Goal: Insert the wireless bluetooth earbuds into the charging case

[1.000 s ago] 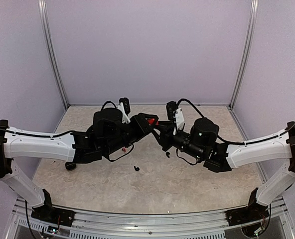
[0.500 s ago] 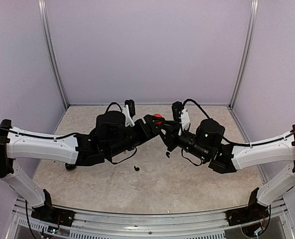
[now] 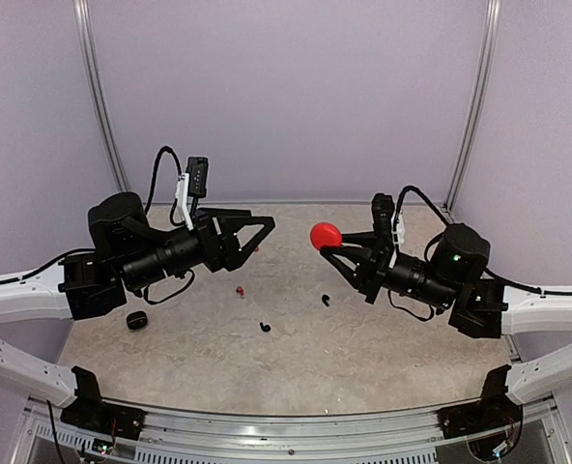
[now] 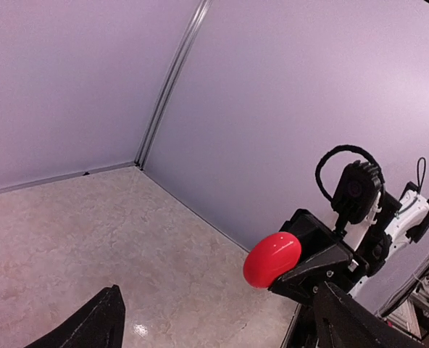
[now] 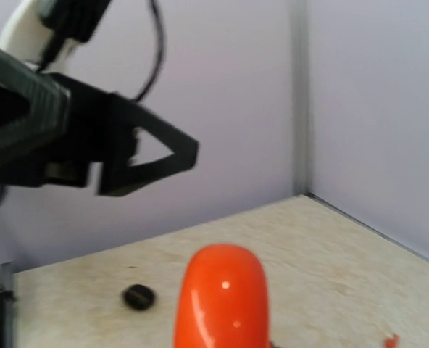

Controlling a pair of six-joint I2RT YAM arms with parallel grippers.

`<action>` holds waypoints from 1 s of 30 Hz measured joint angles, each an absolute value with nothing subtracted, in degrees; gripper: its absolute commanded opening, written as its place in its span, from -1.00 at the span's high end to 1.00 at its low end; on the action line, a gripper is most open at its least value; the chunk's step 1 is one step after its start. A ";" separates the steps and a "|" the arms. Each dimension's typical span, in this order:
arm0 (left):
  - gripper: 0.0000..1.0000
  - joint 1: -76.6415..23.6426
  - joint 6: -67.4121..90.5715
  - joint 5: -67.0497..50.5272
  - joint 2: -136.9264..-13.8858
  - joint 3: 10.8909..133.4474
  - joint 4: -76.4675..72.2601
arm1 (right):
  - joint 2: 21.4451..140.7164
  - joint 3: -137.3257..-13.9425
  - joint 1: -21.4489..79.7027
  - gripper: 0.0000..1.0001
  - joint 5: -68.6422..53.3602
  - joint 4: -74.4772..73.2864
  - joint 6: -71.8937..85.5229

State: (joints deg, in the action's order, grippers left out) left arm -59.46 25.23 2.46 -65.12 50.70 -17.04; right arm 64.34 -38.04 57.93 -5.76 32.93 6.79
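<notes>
arms pulled apart | left gripper (image 3: 260, 235) spread, empty | right gripper (image 3: 329, 245) pinching red charging case (image 3: 326, 234)

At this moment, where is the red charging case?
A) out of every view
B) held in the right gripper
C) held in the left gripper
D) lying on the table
B: the red charging case is pinched at the tips of the right gripper, raised above the table, while the left gripper stands open and empty.
</notes>
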 measured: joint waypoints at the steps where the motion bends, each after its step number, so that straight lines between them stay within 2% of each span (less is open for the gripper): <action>1: -0.71 -59.59 23.09 0.60 -64.36 50.28 -17.02 | 62.98 -37.52 57.82 0.91 -7.38 32.51 6.59; 7: -0.54 -62.85 10.15 -8.62 -64.79 49.54 -16.29 | 58.85 -36.71 57.58 0.93 -16.71 28.75 4.38; 11: -0.51 -64.60 5.23 -11.73 -67.92 51.07 -14.68 | 59.00 -36.71 57.56 0.92 -20.32 25.12 3.07; 19: -0.46 -66.92 -0.80 -11.40 -75.11 56.31 -11.88 | 59.81 -36.71 57.56 0.93 -25.47 23.46 2.66; 30: -0.39 -67.16 -2.26 -7.49 -76.93 58.81 -10.50 | 60.18 -36.64 57.21 1.00 -29.30 23.62 2.44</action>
